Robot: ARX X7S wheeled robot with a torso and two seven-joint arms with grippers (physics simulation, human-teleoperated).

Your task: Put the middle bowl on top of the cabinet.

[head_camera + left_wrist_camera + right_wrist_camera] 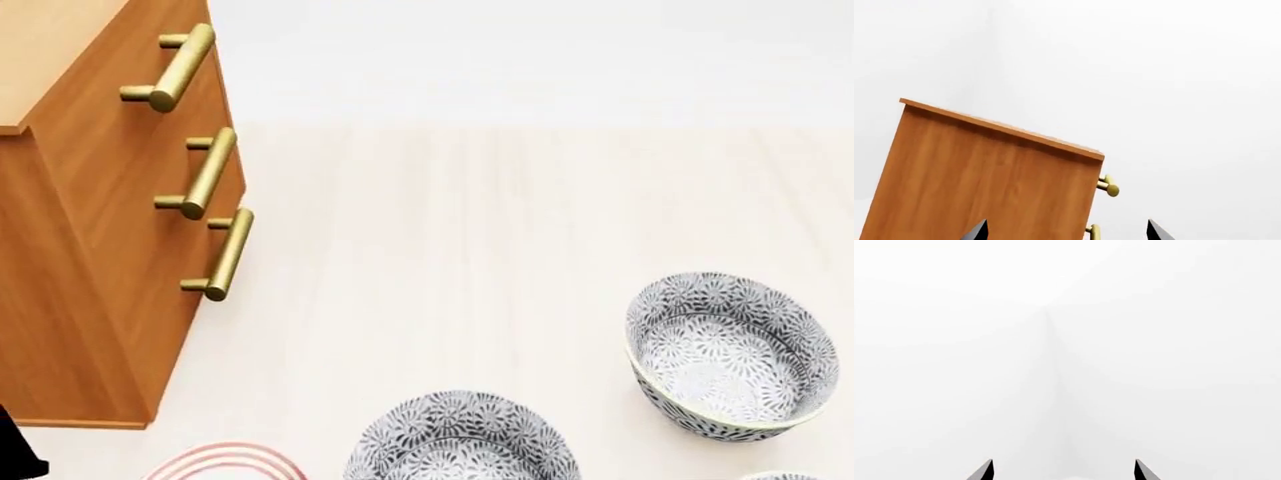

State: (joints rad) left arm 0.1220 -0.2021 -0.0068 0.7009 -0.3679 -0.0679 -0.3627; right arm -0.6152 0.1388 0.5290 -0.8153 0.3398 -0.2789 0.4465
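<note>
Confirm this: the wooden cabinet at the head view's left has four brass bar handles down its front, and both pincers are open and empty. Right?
Not quite. The head view shows three brass bar handles on the cabinet, not four. The left pincer and right pincer are indeed open and empty.

No writing, label, brand, number or sign can be read anywhere; cabinet (94, 250) and bowls carry none.
</note>
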